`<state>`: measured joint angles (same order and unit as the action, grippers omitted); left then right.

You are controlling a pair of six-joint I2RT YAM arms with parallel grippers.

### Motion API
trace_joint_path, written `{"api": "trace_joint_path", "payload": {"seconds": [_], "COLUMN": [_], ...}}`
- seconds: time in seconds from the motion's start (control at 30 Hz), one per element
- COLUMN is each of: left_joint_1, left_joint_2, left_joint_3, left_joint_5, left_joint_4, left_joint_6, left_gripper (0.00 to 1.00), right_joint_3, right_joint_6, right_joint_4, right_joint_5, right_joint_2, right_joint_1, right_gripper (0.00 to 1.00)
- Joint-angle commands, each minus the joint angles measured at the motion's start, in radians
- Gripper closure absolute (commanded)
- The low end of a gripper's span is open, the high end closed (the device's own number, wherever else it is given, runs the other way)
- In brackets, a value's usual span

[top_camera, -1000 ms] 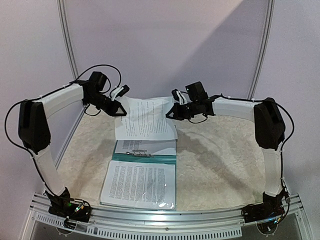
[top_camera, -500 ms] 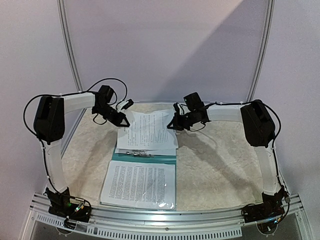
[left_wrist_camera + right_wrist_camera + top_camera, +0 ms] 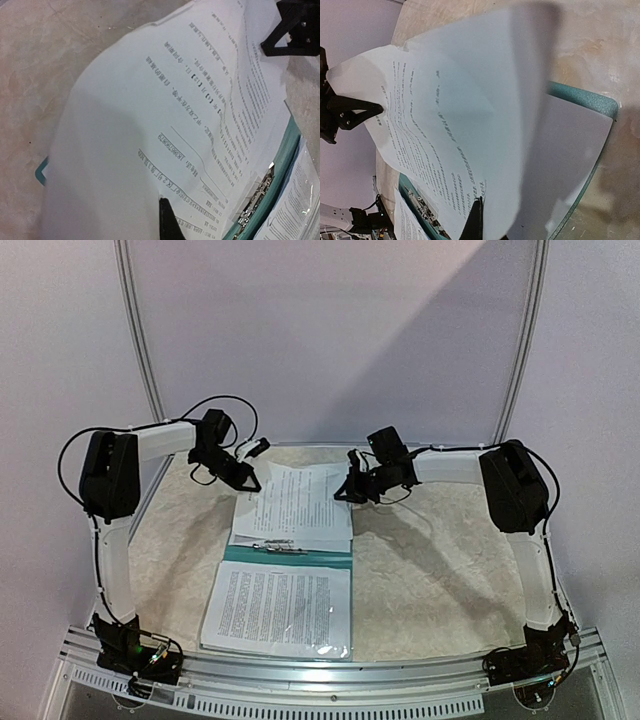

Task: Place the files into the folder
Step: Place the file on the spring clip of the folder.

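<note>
I see a pale, marbled tabletop (image 3: 440, 570) in front of plain lavender walls, with a metal rail (image 3: 330, 672) along its near edge where both arms are bolted.

Nearest the rail lies the open folder (image 3: 290, 557). Its long axis runs from near to far, and a teal band shows across the middle. A printed page (image 3: 280, 608) lies flat on the near half under a glossy cover, with its lines of text running near to far. A small silver clip (image 3: 272, 545) sits just beyond the teal band.

The loose sheets (image 3: 295, 505) lie over the far half, long axis left to right. Their near edge is at the clip and their far edge points at the back wall. That far edge looks raised, and both wrist views show the paper bowed up off the folder's cover.

The left gripper (image 3: 248, 483) is at the far left corner of the sheets and the right gripper (image 3: 343, 495) at the far right corner. Each is pinched onto the paper. In each wrist view I make out only one dark fingertip, poking up at the bottom edge, with the paper against it. The left wrist view shows a teal corner (image 3: 42, 173) showing past the paper. In the right wrist view a bare stretch of the folder's cover is exposed to the right of the sheets.
</note>
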<state>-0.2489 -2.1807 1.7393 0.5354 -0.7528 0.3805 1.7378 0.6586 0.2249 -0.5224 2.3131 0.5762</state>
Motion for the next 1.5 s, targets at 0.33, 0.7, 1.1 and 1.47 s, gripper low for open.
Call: {"api": "trace_joint_path", "payload": {"seconds": [0.33,0.7,1.1,1.47], "left_joint_1": [0.008,0.008,0.020,0.020], "left_joint_2": [-0.021,-0.031,-0.009,-0.015], "left_joint_3": [-0.007,0.013,-0.011,-0.016], "left_joint_5": [-0.022,-0.026,-0.118,-0.109], "left_joint_4": [-0.085,-0.146,-0.194,-0.205], "left_joint_6": [0.025,0.028,-0.048,-0.043], "left_gripper": [1.00,0.81,0.75,0.94], "right_joint_3": [-0.042,-0.046,-0.047,-0.064], "right_joint_6": [0.039,0.045,0.031,0.031], "right_joint_4": [-0.010,0.002,0.016,0.025], "right_joint_5": [-0.044,-0.058,-0.098,-0.111], "right_joint_2": [0.000,-0.004,-0.002,-0.016], "right_joint_1": [-0.004,0.003,0.003,0.011], "right_gripper": [1.00,1.00,1.00,1.00]}}
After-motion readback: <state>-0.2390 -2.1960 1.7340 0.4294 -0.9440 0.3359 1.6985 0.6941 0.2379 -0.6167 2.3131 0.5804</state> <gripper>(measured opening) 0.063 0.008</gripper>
